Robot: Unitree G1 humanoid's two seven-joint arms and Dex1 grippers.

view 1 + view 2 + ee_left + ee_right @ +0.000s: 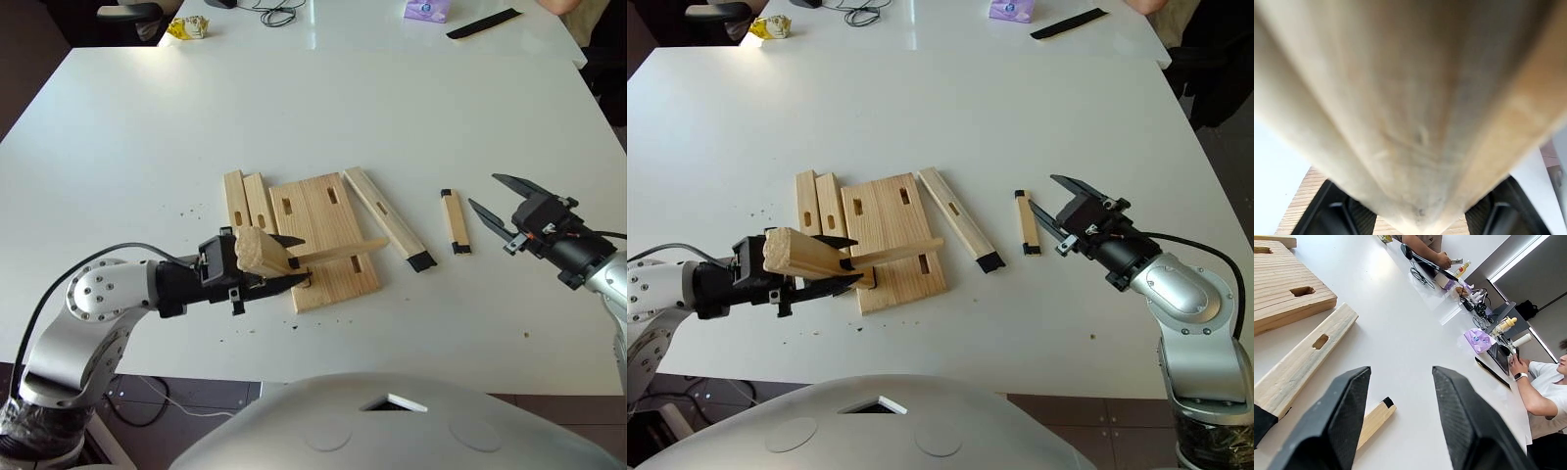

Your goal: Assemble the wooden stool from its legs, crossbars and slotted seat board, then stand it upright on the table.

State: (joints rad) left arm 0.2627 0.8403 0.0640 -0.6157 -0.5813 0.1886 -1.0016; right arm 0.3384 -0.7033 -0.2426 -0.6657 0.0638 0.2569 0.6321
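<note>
Left gripper clenched on a wooden piece above the slotted seat board
Board flat on the table, two legs just beside its left edge; right gripper spread, near a short crossbar

The seat board lies on the desk, centred, nearer the front edge. Along its left side lie the inner leg, then the outer leg. The third leg lies just right of the board, and the crossbar farther right, apart.
</note>
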